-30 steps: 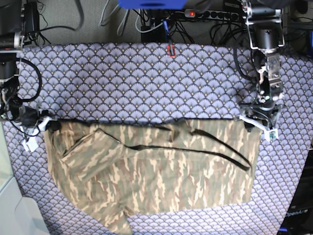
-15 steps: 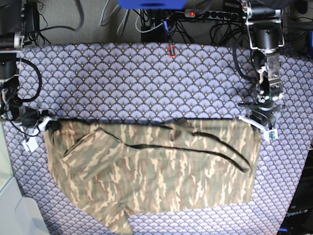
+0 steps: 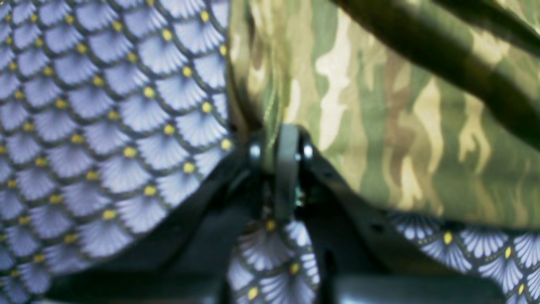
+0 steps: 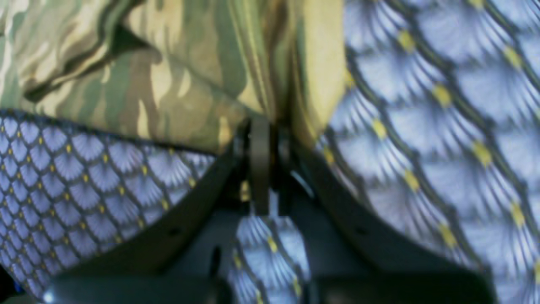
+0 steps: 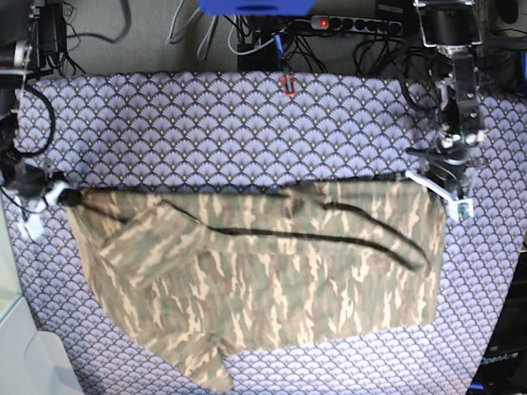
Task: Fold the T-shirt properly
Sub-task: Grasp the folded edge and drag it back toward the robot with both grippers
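Note:
The camouflage T-shirt (image 5: 272, 280) lies spread wide on the purple scallop-patterned table cloth (image 5: 230, 132), with a dark collar edge (image 5: 329, 239) running across it and a sleeve folded over at the left. My left gripper (image 5: 440, 193) is shut on the shirt's top right corner; the left wrist view shows its closed jaws (image 3: 280, 143) pinching the cloth (image 3: 379, 105). My right gripper (image 5: 62, 197) is shut on the top left corner; the right wrist view shows it (image 4: 261, 126) clamping the shirt edge (image 4: 168, 76). The top edge is pulled taut between them.
A power strip and cables (image 5: 354, 25) lie beyond the table's far edge. A small red clip (image 5: 287, 85) sits at the far edge. A white surface (image 5: 25, 362) is at the lower left, dark equipment (image 5: 502, 362) at the lower right.
Both grippers have moved outward and slightly toward the far side, the right still holding its corner, the left now shut on its own. The shirt's top edge has stretched wider and straighter, and the shirt has shifted with them.

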